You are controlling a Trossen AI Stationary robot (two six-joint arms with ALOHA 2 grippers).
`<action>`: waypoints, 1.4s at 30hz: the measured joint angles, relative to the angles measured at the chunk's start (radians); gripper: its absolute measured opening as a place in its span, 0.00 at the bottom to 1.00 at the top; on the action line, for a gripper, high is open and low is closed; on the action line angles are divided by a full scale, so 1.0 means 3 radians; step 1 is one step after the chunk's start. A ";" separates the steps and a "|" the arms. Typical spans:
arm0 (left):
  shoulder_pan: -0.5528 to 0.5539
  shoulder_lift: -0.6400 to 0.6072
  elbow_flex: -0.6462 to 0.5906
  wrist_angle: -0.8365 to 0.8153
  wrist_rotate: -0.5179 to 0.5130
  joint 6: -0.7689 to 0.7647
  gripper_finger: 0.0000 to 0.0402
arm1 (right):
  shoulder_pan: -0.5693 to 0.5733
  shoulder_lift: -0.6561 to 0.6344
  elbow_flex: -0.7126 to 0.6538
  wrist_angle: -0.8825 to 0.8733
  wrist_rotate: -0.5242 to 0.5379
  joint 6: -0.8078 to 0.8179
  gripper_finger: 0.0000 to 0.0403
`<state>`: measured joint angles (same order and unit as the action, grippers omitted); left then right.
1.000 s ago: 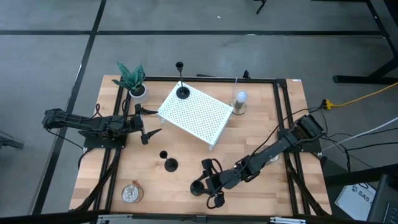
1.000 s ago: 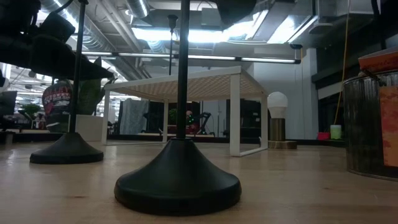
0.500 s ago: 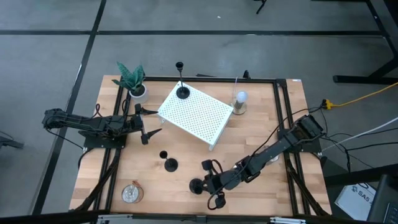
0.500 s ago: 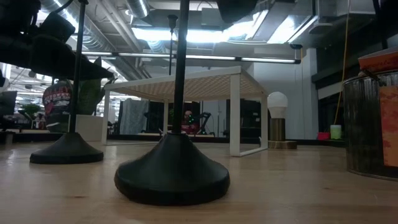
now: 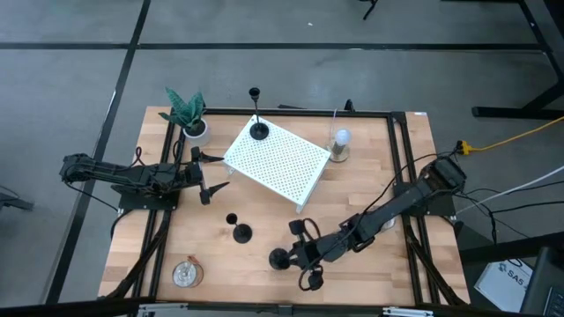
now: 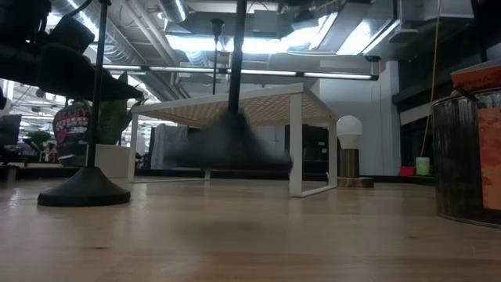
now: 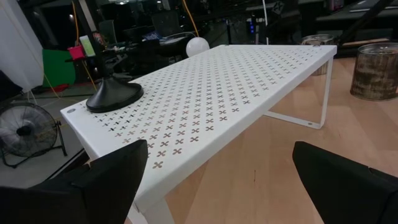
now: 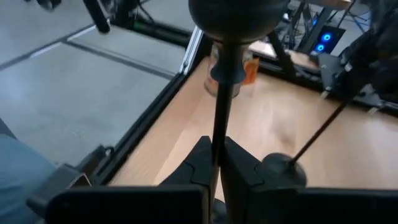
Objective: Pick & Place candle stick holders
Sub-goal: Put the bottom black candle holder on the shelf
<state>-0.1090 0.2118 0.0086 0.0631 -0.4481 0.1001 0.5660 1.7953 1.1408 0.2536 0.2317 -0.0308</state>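
Near the front edge of the wooden bench (image 5: pixel 370 176), the right gripper (image 8: pixel 217 165) has its fingers (image 8: pixel 200 163) closed on the thin stem of a matte black metal candle stick holder with a round flat base (image 5: pixel 279 259). The right wrist view shows the stem running upright between the two fingers, base end below them, so the long axis lies across the gripper's reach. In the low view the round base is blurred and hangs clear of the wood, so the holder appears lifted.

A second black holder (image 5: pixel 241 232) stands on the bench just beside it, toward the left arm, and a third (image 5: pixel 259 131) sits on the far corner of the white perforated metal shelf (image 5: pixel 278 161).

That shelf lies up-bench from the held piece, about midway between the arms; judging by the third holder, it is the likely destination, and the carry would run away from the front edge, with the stem needing to stay upright until release.

The left gripper (image 5: pixel 211 180) waits by the shelf's left side, fingers spread wide and empty.
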 joint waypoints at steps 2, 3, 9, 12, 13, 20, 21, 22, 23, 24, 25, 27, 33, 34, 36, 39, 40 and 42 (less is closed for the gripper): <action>-0.0001 -0.0001 0.0001 0.0000 -0.0001 0.0000 1.00 | -0.0032 -0.0101 0.0000 -0.0083 -0.0063 0.0052 0.04; 0.0000 -0.0001 0.0000 0.0000 0.0000 0.0000 1.00 | -0.0049 -0.0144 0.0000 -0.0090 -0.0119 0.0081 0.04; 0.0000 -0.0001 0.0000 0.0000 0.0000 -0.0001 1.00 | -0.0124 -0.0423 0.0000 -0.0094 -0.0229 0.0080 0.04; 0.0000 0.0000 0.0000 0.0000 0.0000 0.0000 1.00 | -0.0188 -0.0542 0.0000 -0.0100 -0.0234 0.0079 0.04; -0.0001 -0.0001 0.0001 0.0000 0.0000 0.0000 1.00 | -0.0211 -0.0577 0.0000 -0.0098 -0.0232 0.0079 0.04; 0.0000 0.0000 0.0000 0.0000 0.0000 0.0000 1.00 | -0.0433 -0.0738 0.0000 -0.0100 -0.0226 0.0079 0.03; 0.0000 -0.0001 0.0000 0.0000 0.0000 0.0000 1.00 | -0.0474 -0.0756 0.0000 -0.0099 -0.0226 0.0079 0.03; 0.0000 -0.0001 0.0000 0.0000 0.0000 0.0000 1.00 | -0.0512 -0.0781 0.0000 -0.0112 -0.0226 0.0079 0.03; 0.0000 0.0000 0.0001 0.0000 0.0000 0.0000 1.00 | -0.0549 -0.0805 0.0000 -0.0121 -0.0231 0.0079 0.03; 0.0000 0.0000 0.0001 0.0000 0.0000 0.0000 1.00 | -0.0591 -0.0824 0.0009 -0.0131 -0.0242 0.0078 0.03; -0.0001 -0.0001 0.0000 0.0000 0.0000 0.0000 1.00 | -0.0622 -0.0843 0.0040 -0.0192 -0.0248 0.0079 0.03; 0.0000 -0.0001 0.0001 0.0001 0.0000 0.0000 1.00 | -0.0679 -0.0854 0.0152 -0.0355 -0.0249 0.0075 0.03; 0.0000 -0.0001 0.0000 0.0000 0.0000 0.0000 1.00 | -0.0829 -0.0854 0.0656 -0.1035 -0.0236 -0.0118 0.03; -0.0001 -0.0001 0.0000 0.0001 0.0000 0.0000 1.00 | -0.0857 -0.0854 0.0715 -0.1117 -0.0235 -0.0157 0.03; 0.0000 -0.0001 0.0000 0.0000 0.0000 0.0000 1.00 | -0.0919 -0.0854 0.0793 -0.1212 -0.0224 -0.0206 0.03; 0.0000 -0.0001 0.0001 0.0000 0.0000 0.0000 1.00 | -0.1041 -0.0855 0.0879 -0.1328 -0.0230 -0.0262 0.03; -0.0001 -0.0001 0.0000 0.0000 0.0000 0.0000 1.00 | -0.1090 -0.0857 0.0899 -0.1374 -0.0238 -0.0264 0.03; 0.0000 0.0000 0.0001 0.0000 0.0000 0.0000 1.00 | -0.1190 -0.0858 0.0924 -0.1409 -0.0253 -0.0269 0.03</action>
<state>-0.1090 0.2118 0.0089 0.0631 -0.4481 0.1001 0.2091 1.5379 1.4179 -0.1691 0.1558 -0.1114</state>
